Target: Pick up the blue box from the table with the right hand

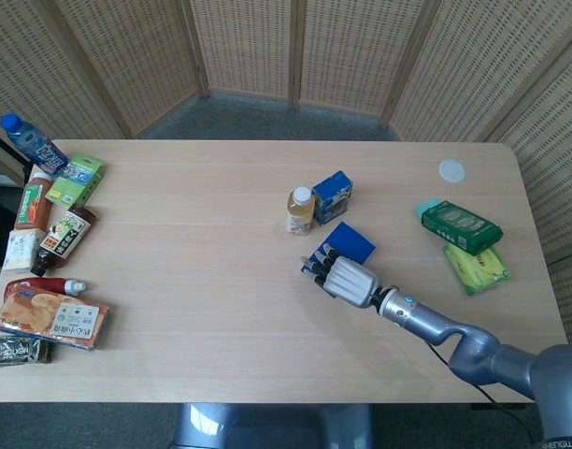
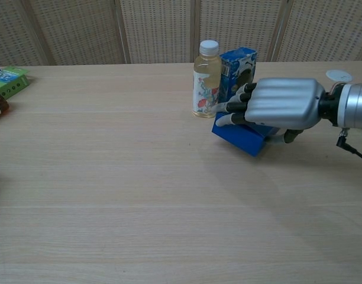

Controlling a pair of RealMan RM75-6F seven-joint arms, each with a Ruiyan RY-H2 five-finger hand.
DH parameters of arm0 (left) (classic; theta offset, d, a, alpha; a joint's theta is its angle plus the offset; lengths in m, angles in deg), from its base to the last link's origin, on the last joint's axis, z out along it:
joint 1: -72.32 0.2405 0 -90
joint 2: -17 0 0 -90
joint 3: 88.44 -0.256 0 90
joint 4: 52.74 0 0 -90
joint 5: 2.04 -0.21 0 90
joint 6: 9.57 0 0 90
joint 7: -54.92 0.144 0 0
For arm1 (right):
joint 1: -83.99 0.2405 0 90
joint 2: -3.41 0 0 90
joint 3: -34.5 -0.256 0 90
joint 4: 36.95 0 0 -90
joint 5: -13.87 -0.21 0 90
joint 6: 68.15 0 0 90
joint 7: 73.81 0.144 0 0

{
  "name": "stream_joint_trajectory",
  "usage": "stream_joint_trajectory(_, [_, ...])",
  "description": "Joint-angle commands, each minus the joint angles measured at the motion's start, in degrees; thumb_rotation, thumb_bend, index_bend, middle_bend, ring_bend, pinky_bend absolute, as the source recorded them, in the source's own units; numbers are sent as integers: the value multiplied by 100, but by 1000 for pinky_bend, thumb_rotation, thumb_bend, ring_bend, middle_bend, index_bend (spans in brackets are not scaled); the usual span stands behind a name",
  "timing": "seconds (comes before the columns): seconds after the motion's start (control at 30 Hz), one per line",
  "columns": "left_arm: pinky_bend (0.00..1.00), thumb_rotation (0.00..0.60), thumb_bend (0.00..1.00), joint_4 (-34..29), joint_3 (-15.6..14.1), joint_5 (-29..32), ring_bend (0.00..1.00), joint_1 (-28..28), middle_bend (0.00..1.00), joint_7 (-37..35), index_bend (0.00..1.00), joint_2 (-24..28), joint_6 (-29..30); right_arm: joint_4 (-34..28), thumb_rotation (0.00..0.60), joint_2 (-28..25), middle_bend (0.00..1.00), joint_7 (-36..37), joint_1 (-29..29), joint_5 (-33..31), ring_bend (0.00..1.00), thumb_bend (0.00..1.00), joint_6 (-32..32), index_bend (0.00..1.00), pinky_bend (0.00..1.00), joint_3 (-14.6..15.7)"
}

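The plain blue box [image 1: 348, 243] [image 2: 238, 137] is in my right hand [image 1: 343, 277] [image 2: 277, 108], whose fingers wrap over its top edge while the thumb sits beneath. It hangs tilted just above the table, casting a shadow below it in the chest view. The hand hides much of the box in the chest view. A juice bottle [image 1: 299, 210] [image 2: 205, 80] and a printed blue carton [image 1: 332, 195] [image 2: 236, 73] stand right behind. My left hand appears in neither view.
A green packet [image 1: 460, 225] and a yellow-green packet [image 1: 476, 267] lie at the right, with a white lid [image 1: 451, 171] behind them. Bottles and snack packs [image 1: 52, 243] crowd the table's left edge. Wicker screens stand behind the table.
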Motion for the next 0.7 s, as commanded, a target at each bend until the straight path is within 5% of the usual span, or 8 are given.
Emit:
stream_joint_trajectory(0.03, [0, 600, 0, -10, -4, -28, 0, 5, 0, -26, 0, 11, 14, -408, 600, -342, 517, -100, -55, -40, 163, 617, 115, 677, 201, -32])
stream_joint_trajectory(0.7, [0, 600, 0, -90, -41, -213, 0, -10, 0, -112, 0, 36, 23, -3238, 600, -2593, 508, -780, -194, 44, 162, 618, 634, 669, 201, -486])
